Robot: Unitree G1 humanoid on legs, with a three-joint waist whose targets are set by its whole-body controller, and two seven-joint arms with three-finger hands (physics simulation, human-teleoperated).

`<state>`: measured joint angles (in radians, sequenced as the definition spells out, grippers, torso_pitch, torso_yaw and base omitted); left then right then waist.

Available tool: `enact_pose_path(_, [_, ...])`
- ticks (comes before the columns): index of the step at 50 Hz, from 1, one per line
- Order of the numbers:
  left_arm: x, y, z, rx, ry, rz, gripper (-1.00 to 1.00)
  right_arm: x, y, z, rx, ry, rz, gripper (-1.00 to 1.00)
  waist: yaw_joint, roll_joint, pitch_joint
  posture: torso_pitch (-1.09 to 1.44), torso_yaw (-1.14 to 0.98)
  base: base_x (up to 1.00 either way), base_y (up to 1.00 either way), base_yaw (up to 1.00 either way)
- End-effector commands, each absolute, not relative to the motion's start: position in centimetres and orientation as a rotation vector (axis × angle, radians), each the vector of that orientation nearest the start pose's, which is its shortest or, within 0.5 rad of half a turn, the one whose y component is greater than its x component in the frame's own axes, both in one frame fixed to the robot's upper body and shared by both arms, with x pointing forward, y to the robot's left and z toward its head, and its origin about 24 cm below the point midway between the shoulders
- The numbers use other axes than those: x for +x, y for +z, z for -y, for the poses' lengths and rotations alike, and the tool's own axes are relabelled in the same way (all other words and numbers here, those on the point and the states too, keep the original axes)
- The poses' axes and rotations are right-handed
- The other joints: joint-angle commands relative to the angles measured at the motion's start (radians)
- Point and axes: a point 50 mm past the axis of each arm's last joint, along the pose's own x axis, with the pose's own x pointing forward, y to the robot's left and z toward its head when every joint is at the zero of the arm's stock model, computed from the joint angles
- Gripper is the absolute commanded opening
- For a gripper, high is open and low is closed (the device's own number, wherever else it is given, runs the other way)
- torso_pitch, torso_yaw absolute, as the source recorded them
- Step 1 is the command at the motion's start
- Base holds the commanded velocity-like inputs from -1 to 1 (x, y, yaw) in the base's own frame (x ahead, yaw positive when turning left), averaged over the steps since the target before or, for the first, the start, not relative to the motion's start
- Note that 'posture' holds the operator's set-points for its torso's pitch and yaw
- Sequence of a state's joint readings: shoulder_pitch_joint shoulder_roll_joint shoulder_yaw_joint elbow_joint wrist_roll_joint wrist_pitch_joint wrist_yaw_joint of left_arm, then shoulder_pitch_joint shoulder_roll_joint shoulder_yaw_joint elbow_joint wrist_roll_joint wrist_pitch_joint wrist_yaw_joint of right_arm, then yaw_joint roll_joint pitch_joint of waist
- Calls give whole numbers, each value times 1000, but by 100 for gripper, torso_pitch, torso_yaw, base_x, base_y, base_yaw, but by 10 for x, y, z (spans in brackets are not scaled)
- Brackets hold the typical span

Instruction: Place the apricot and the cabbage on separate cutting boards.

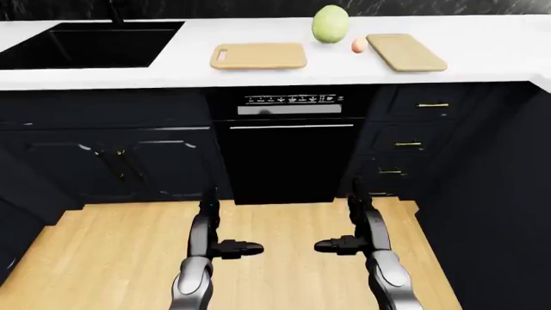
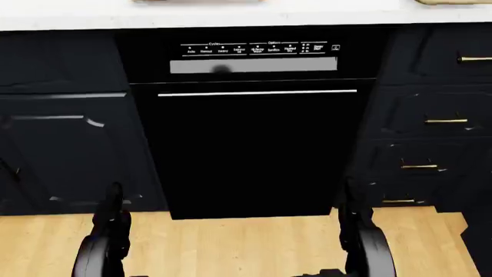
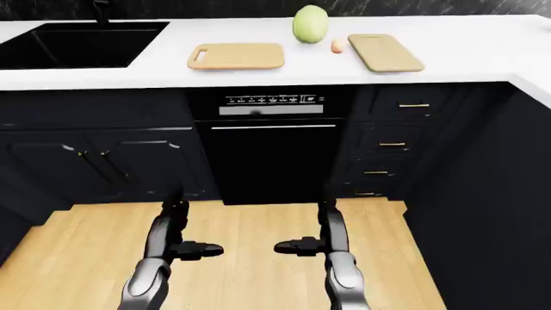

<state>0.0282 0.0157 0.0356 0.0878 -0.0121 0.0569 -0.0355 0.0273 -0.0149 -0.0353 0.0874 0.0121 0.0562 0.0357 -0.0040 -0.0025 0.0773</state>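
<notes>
My head view looks low and shows mostly the black dishwasher (image 2: 250, 144) under the counter edge, with the gold-handled drawers (image 2: 431, 121) at its right; the task's things are cut off above it. Only the two eye views take in the white counter (image 1: 499, 48), where I see the cabbage (image 1: 331, 24) standing upright with its long axis vertical, near the top of the view, between the two cutting boards. The apricot (image 1: 359, 45) sits just beside it to the right, close against the left edge of the right cutting board (image 1: 405, 52), which lies angled, its long axis running from upper left to lower right. The left cutting board (image 1: 258, 55) lies with its long side along the counter edge, handle slot at its left end. A black sink (image 1: 86, 45) is set in the counter at far left. Both arms hang low over the wooden floor (image 1: 284, 284), forearms raised. My left hand (image 1: 225, 247) and right hand (image 1: 349, 244) point their fingers inward toward each other, empty and not closed around anything; how wide the fingers are spread I cannot tell.
</notes>
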Motion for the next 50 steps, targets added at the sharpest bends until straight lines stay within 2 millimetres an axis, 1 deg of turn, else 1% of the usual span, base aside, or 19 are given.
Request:
enact_pose_path(1, [257,65,-154,12,-21,23,100,243,74,159,-8,14,62,100,-2,-8,-1,0,0,0,0,0])
enact_pose_path(3, [258,77,-153,23,-25,33,100,240,91,158,-7,17,97,100,3,-2,-68,0,0,0,0,0])
enact_pose_path(4, [259,81,-151,22,-32,41,100,239,97,158,-13,17,110,100,-1,-9,-33,0,0,0,0,0])
enact_pose_path(5, [260,86,-150,26,-37,45,100,239,102,159,-8,17,117,100,5,-7,-22,0,0,0,0,0])
enact_pose_path(7, [260,93,-149,29,-43,53,100,238,109,159,-14,15,135,100,4,-11,-69,0,0,0,0,0])
enact_pose_path(8, [262,98,-150,28,-37,56,100,238,115,160,-18,18,145,100,4,-11,-75,0,0,0,0,0])
enact_pose_path(16, [272,147,-153,85,-48,105,100,249,170,160,-38,13,254,100,7,-6,-89,0,0,0,0,0])
enact_pose_path(20, [282,175,-158,119,-49,139,100,260,212,161,-47,20,326,100,8,-4,-90,0,0,0,0,0])
enact_pose_path(25, [296,209,-160,154,-59,178,100,268,234,165,-53,11,374,100,10,-5,-86,0,0,0,0,0])
enact_pose_path(26, [299,213,-161,163,-62,180,100,269,239,166,-64,9,378,100,9,-1,-110,0,0,13,0,0])
enact_pose_path(30, [306,228,-160,184,-67,197,100,272,248,169,-61,-1,401,100,9,-4,-34,0,0,42,0,0])
enact_pose_path(35, [309,239,-164,176,-52,220,100,277,263,171,-67,-6,420,100,7,-56,-30,0,0,51,0,0])
enact_pose_path(36, [311,241,-164,182,-55,218,100,278,264,170,-63,-3,426,100,7,-38,-36,0,0,52,0,0])
enact_pose_path(38, [315,247,-163,196,-59,223,100,280,271,170,-66,0,434,100,10,-47,-40,0,0,52,0,0])
enact_pose_path(43, [314,256,-163,199,-59,239,100,279,271,168,-62,5,444,100,4,-17,-42,0,0,51,0,0])
enact_pose_path(46, [313,257,-164,200,-53,242,100,278,270,168,-59,7,444,100,-10,26,-47,0,0,52,0,0])
enact_pose_path(48, [312,257,-165,201,-50,240,100,278,272,168,-58,7,443,100,-14,90,-65,0,0,51,0,0])
enact_pose_path(49, [310,257,-166,201,-47,241,100,278,271,167,-61,8,441,100,1,63,-48,0,0,52,0,0])
enact_pose_path(50, [310,258,-167,203,-42,240,100,278,274,167,-58,9,442,100,-10,78,-36,0,0,52,0,0])
